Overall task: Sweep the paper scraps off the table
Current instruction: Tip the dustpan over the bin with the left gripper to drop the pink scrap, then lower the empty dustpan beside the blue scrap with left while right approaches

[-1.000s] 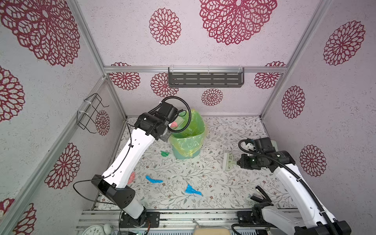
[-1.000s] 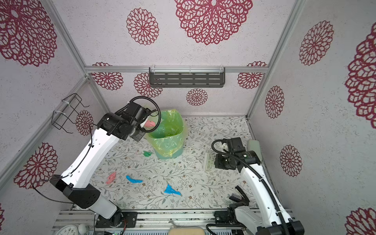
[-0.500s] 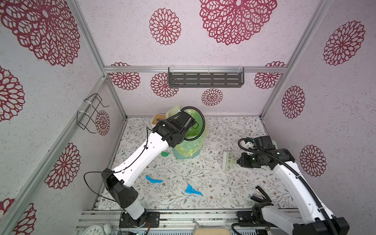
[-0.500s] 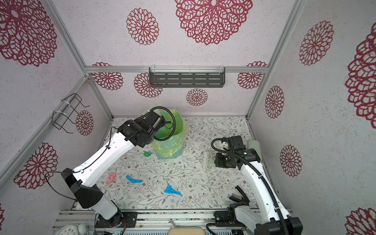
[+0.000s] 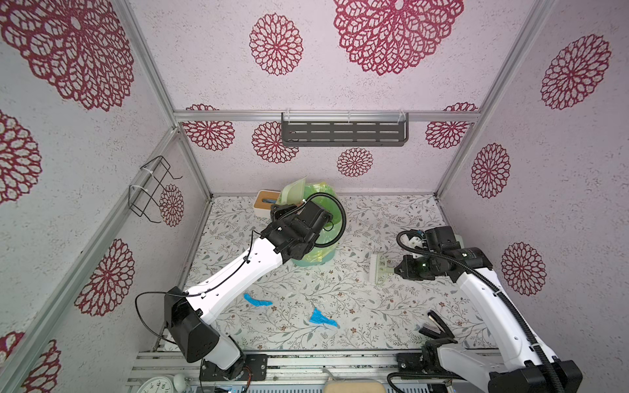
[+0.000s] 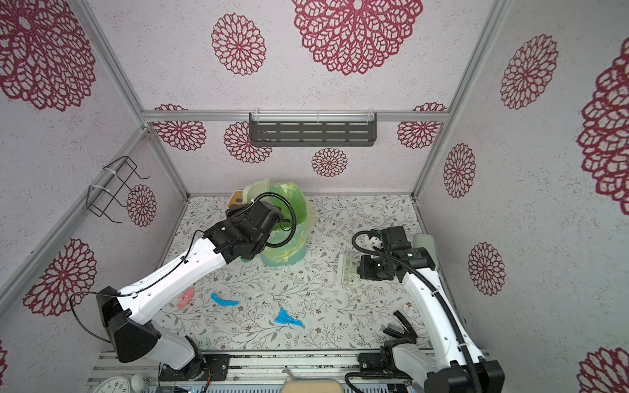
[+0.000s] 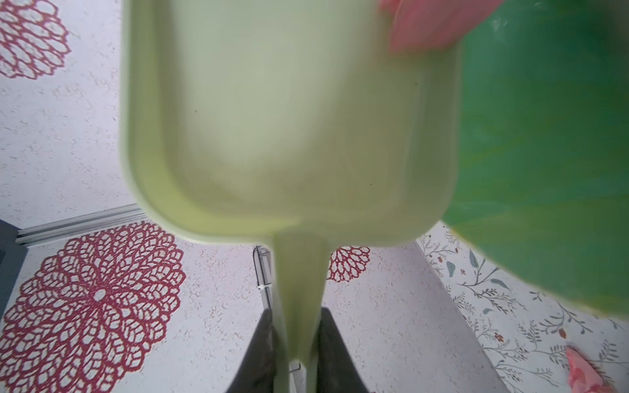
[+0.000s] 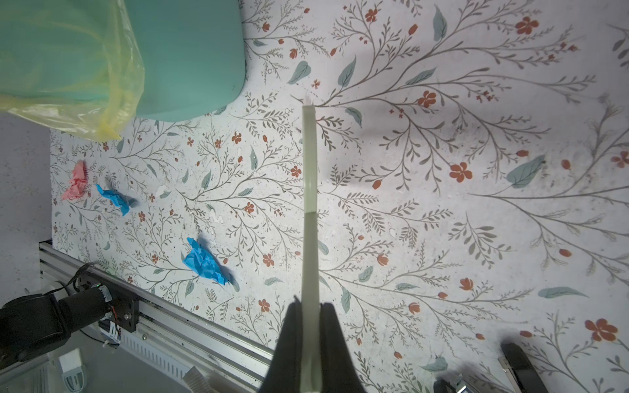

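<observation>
From the left wrist, the dustpan (image 7: 289, 119) is blurred and its front lip runs off the frame. A pink smear (image 7: 425, 23) at its corner is too soft to identify, and the bin liner (image 7: 544, 136) is a green blur, cut off. The left tool (image 7: 296, 316) clamps the handle, its fingers clipped by the frame edge.

In both top views that tool sits hidden under its own wrist above the bin (image 5: 316, 261), and only a pale corner of the dustpan (image 5: 292, 192) clears it. In a top view the left arm (image 5: 238, 272) covers the pink scrap (image 6: 185, 297) beside it.

From the right wrist, the brush (image 8: 310, 204) shows edge-on in the right tool (image 8: 310, 308), its bristles unseen.
</observation>
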